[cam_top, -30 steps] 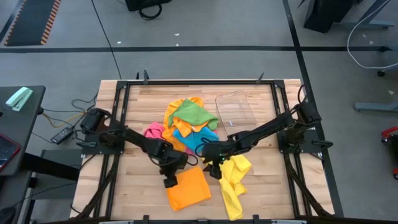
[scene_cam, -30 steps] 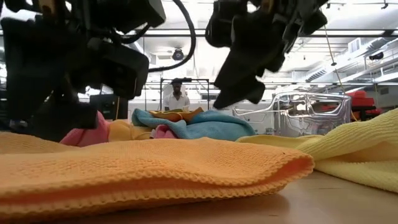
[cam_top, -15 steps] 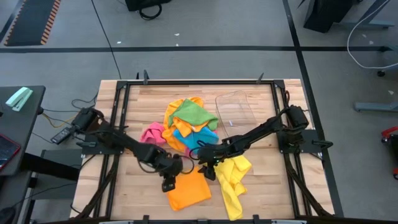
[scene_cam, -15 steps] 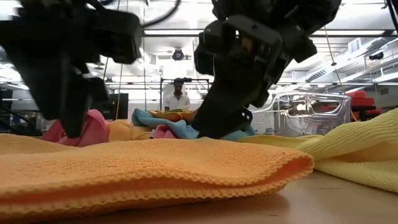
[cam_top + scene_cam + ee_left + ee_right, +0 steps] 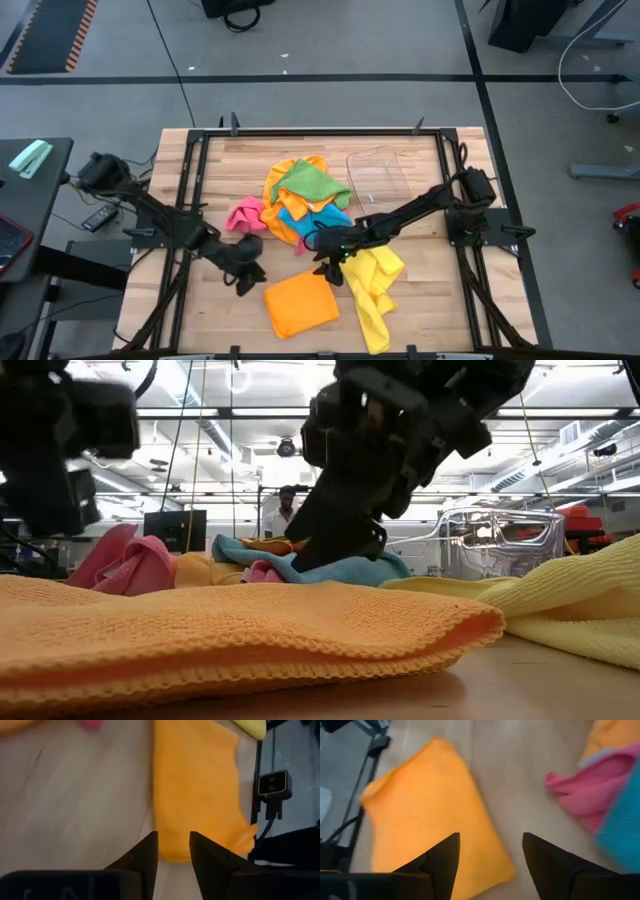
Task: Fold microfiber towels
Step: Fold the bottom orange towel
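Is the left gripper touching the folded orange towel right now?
Apart. In the high view the left gripper sits beside the folded orange towel, with bare table between them; the left wrist view shows nothing between its jaws.

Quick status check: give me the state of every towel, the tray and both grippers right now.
Orange towel: folded, flat at the table's front, not held.
Yellow towel: unfolded, crumpled beside it.
Towel pile: green, blue, pink, orange heaped, unfolded.
Clear tray: right of the pile, looks empty.
Left gripper: off the orange towel's left edge, fingers narrowly apart, empty.
Right gripper: above the orange towel's far corner, open, empty.
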`<action>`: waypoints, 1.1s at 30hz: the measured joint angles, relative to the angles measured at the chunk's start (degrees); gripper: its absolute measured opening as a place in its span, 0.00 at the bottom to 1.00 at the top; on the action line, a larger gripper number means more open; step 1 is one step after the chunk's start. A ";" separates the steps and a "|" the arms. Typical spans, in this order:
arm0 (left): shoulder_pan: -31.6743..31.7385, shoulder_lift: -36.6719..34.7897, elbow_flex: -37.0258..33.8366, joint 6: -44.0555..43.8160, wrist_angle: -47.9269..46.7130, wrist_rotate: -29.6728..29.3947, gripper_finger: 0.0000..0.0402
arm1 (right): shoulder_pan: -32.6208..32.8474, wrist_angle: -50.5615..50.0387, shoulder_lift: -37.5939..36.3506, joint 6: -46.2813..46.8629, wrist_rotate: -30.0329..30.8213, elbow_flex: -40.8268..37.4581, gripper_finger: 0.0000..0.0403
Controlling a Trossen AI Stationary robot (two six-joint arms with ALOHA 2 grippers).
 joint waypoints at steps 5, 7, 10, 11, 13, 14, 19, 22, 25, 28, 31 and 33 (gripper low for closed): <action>-1.52 1.34 -0.63 -2.03 3.14 -0.35 0.33 | -1.51 -0.10 0.00 -1.60 -0.83 0.02 0.56; -1.81 1.96 -0.69 -2.12 4.69 -1.07 0.37 | -1.88 -0.10 0.00 -2.17 -1.14 0.02 0.56; -2.11 3.74 -0.65 -2.24 7.20 -1.69 0.44 | -2.03 -0.17 0.00 -3.00 -1.10 0.02 0.56; -2.14 4.47 -0.63 -2.72 7.78 -1.86 0.47 | -2.03 -0.21 0.00 -3.13 -1.09 0.02 0.56; -2.14 5.98 -0.12 -3.27 7.91 -2.11 0.52 | -1.98 -0.46 0.00 -3.14 -1.13 0.02 0.56; -2.14 6.74 0.16 -3.29 7.93 -2.16 0.54 | -1.94 -0.23 0.32 -3.16 -1.15 0.02 0.56; -2.11 11.08 2.07 -4.31 7.88 -2.37 0.61 | -1.25 -0.05 1.73 -2.73 -1.99 0.10 0.56; -2.14 13.85 3.54 -5.06 8.13 -2.41 0.61 | -0.25 -0.22 1.71 -3.31 -2.17 0.02 0.56; -2.11 16.88 4.66 -6.32 7.95 -2.54 0.60 | 0.51 -1.52 1.69 -4.20 -2.16 0.07 0.56; -2.14 19.48 5.41 -7.53 8.00 -2.80 0.58 | 1.01 -2.97 1.70 -4.39 -1.86 -0.02 0.56; -2.12 20.95 6.03 -9.31 8.60 -3.03 0.58 | 1.08 -4.29 1.70 -4.10 -0.67 -0.43 0.56; -2.11 21.34 6.32 -9.64 8.53 -3.07 0.58 | 1.08 -4.18 1.70 -4.07 -0.64 -0.44 0.56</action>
